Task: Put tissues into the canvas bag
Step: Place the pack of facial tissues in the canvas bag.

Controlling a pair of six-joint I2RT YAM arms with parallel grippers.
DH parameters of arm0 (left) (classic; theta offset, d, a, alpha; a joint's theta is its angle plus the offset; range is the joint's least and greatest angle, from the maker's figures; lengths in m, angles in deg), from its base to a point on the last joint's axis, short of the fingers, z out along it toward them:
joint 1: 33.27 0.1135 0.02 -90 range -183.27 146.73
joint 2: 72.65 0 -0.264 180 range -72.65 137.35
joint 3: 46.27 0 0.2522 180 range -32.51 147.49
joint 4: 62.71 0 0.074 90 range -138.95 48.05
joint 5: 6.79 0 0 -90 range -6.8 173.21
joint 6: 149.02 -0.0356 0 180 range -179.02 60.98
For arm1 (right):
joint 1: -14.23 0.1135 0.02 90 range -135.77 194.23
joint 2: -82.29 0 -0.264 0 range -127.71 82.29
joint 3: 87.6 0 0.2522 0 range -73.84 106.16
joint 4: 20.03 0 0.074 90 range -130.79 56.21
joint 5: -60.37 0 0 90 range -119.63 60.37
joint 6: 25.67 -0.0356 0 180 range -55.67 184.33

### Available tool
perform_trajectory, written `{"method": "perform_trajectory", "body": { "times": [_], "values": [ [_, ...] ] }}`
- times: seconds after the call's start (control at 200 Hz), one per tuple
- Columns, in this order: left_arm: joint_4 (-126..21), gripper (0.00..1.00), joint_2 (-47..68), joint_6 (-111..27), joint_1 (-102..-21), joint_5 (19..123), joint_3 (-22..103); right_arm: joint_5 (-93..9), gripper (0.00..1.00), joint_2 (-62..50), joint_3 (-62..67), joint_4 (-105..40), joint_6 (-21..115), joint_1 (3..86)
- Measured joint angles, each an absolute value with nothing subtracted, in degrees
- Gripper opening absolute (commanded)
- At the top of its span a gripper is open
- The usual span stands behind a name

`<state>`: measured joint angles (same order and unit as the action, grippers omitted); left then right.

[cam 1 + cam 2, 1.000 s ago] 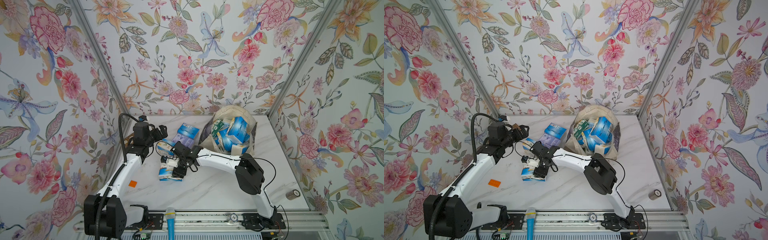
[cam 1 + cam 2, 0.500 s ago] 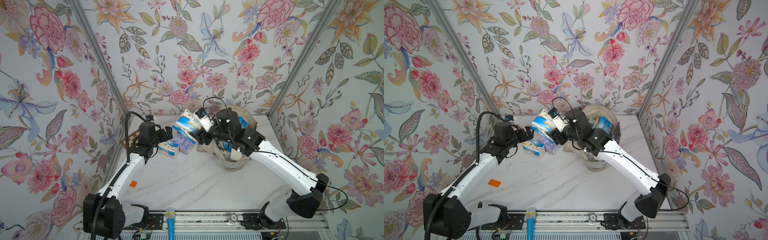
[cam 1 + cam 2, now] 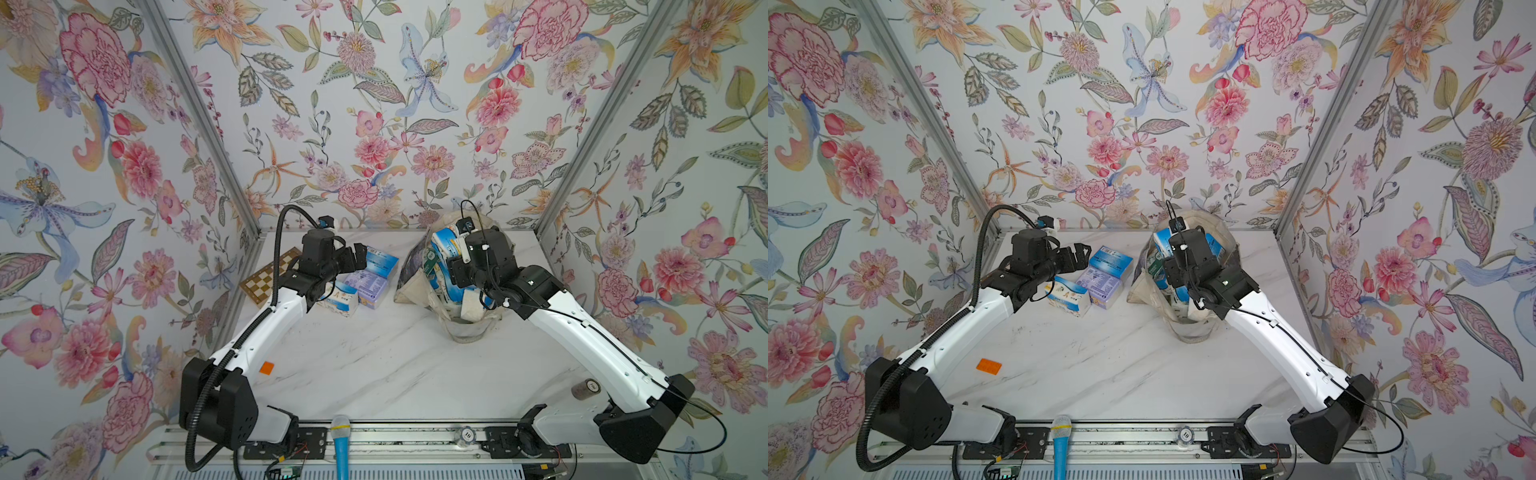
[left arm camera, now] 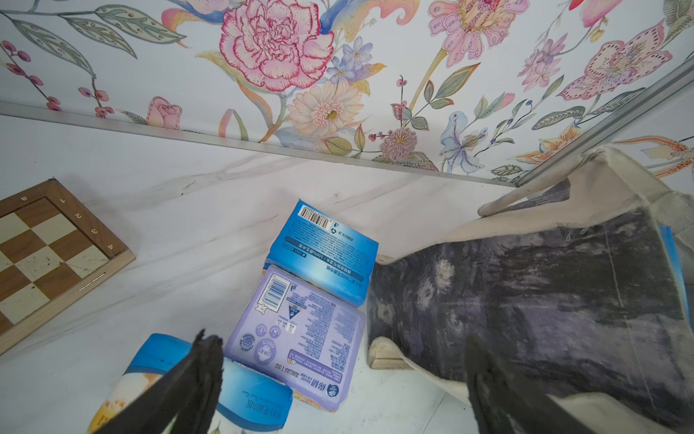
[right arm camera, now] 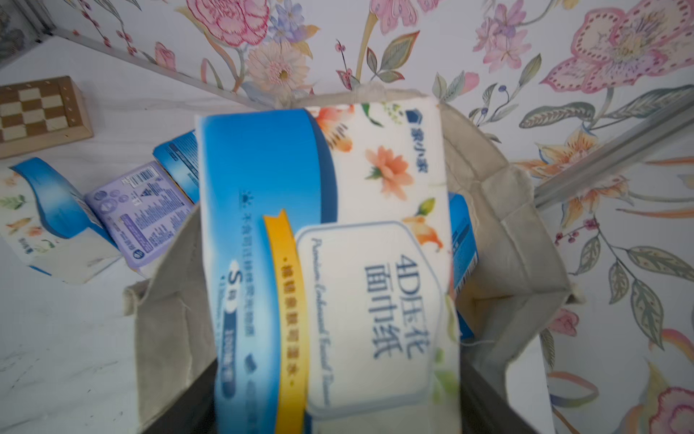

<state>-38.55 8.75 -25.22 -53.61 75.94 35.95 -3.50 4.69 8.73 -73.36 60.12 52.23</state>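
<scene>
The canvas bag (image 3: 469,328) stands open at the back right, with several tissue packs inside. My right gripper (image 3: 451,262) hangs over its mouth, shut on a blue-and-white flowered tissue pack (image 5: 330,244) held between both fingers above the bag's rim (image 5: 499,210). Left of the bag, three packs lie together on the table: a blue one (image 3: 380,259), a lavender one (image 3: 368,284) and a white-blue one (image 3: 343,297). My left gripper (image 3: 357,255) hovers open just above them, its fingers (image 4: 202,360) spread wide with nothing between.
A wooden chessboard (image 3: 270,276) lies at the back left by the wall. An orange sticker (image 3: 266,368) marks the table beside the left arm. A small cylinder (image 3: 585,388) and a blue microphone (image 3: 340,440) sit along the front edge.
My right gripper lifted a pack from the cluster on the left and carried it right, to above the bag's mouth. The left gripper edged toward the remaining packs.
</scene>
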Motion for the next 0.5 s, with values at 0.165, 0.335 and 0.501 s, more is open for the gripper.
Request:
{"method": "perform_trajectory", "body": {
  "times": [0.165, 0.335, 0.501],
  "values": [
    [-37.99, 0.99, 8.75, -25.22, -53.61, 76.05, 36.06, -4.02, 0.73, 2.64, 6.65, -75.35, 57.56, 51.79],
    [-37.24, 0.99, 8.77, -25.29, -53.61, 76.2, 36.17, -8.26, 0.73, 1.04, 6.19, -75.22, 55.62, 51.79],
    [-36.5, 0.99, 9.28, -25.68, -53.61, 76.4, 37.29, -13.51, 0.74, -1.93, 5.97, -75.81, 54.54, 51.53]
  ]
}}
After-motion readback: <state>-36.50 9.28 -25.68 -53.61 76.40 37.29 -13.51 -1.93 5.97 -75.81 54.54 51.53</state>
